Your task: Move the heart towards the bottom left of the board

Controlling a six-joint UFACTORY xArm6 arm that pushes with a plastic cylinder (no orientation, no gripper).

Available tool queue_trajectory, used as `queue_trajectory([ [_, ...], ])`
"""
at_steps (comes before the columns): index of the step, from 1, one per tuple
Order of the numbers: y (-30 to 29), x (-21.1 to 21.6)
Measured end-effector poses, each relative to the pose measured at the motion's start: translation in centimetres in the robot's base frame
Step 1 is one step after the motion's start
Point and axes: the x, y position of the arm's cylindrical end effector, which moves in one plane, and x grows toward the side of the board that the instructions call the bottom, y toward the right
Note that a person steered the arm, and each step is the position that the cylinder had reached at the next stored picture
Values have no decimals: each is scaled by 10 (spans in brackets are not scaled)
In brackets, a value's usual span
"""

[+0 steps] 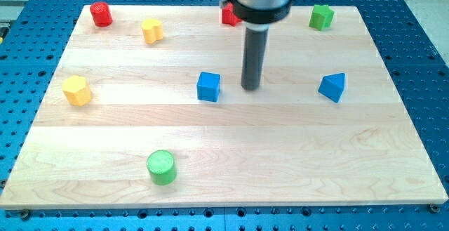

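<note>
My tip [251, 87] rests just right of the blue cube [208, 86]; it is a bare rod with no jaws. The yellow heart [151, 29] sits up-left of the cube. A straight approach could knock the cube. The yellow hexagon [76, 90] and green cylinder [161, 167] lie left and down-left of the cube, away from the heart's route.

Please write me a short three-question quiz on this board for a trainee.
1. True or false: my tip touches the blue cube-shaped block.
2. Which block lies nearest the view's bottom? A) green cylinder block B) blue triangular block C) yellow heart-shaped block
3. Fill in: the yellow hexagonal block sits near the wooden board's ____ edge in the view.

Key: 1 false, a gap shows, tip to the cube's right; 2 A; 3 left.
</note>
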Motion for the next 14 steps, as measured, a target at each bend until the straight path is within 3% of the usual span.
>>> queue_trajectory([
  [1, -34, -66],
  [3, -86, -130],
  [4, -118, -138],
  [5, -136, -117],
  [6, -142, -140],
  [8, -186, -106],
  [9, -205, -153],
  [11, -159, -31],
  [12, -185, -91],
  [13, -216, -114],
  [14, -236, -67],
])
